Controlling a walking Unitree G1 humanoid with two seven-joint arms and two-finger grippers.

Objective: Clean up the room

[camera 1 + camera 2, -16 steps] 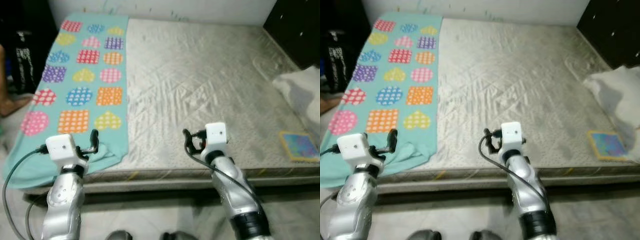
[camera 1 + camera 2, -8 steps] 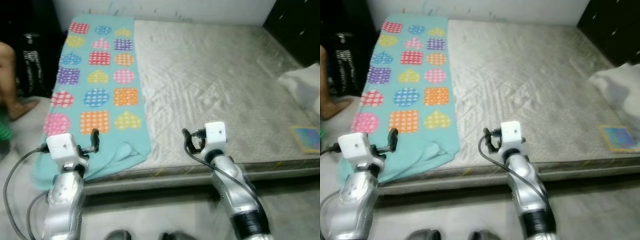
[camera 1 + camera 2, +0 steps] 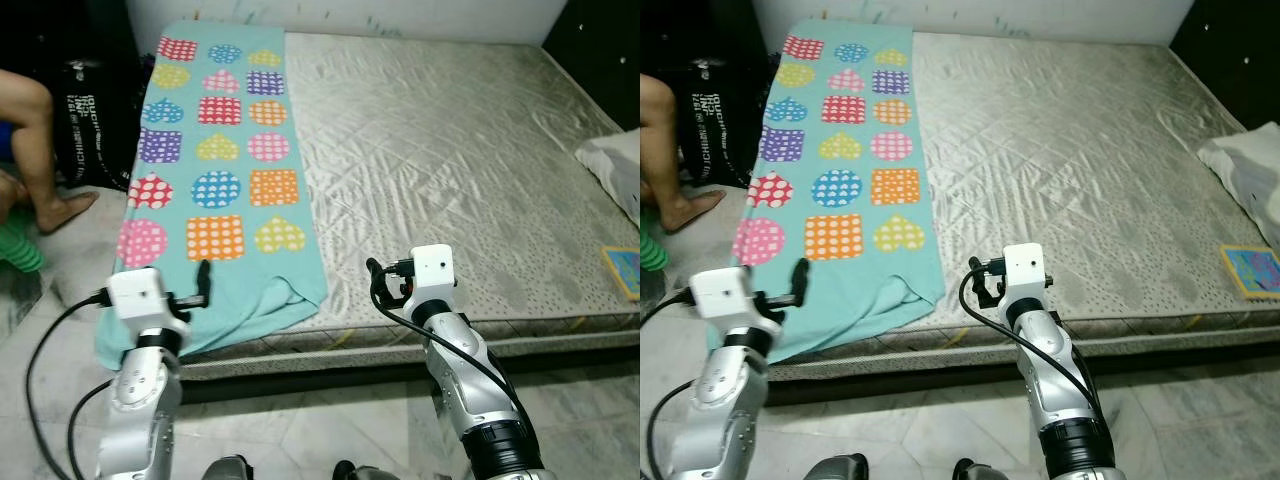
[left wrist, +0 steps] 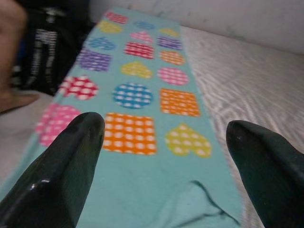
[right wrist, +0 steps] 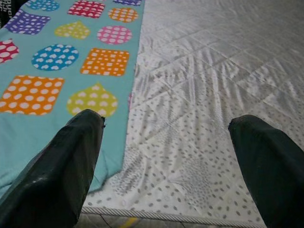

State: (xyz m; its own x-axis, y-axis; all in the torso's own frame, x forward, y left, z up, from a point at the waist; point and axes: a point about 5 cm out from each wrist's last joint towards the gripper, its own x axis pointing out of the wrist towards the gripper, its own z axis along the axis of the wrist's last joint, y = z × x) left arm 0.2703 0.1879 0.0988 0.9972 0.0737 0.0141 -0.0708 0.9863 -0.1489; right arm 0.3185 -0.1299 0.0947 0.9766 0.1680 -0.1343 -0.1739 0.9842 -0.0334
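Blanket: teal blanket point(image 3: 215, 190) lies along the bed's point(image 3: 470, 160) left side, near corner drooping.
Hands: my left hand point(image 4: 161, 156) and right hand point(image 5: 166, 156) both spread, empty.
Risk: a one-corner pinch could drag the blanket off toward the person's foot point(image 3: 60, 210).

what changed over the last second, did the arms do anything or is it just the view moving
Mostly the view: the camera swung toward the robot's left, bringing more of a person's leg and a black bag into sight. The left gripper and right gripper hold the same raised pose, both open and empty. The teal blanket, mattress and small colourful square lie as before.
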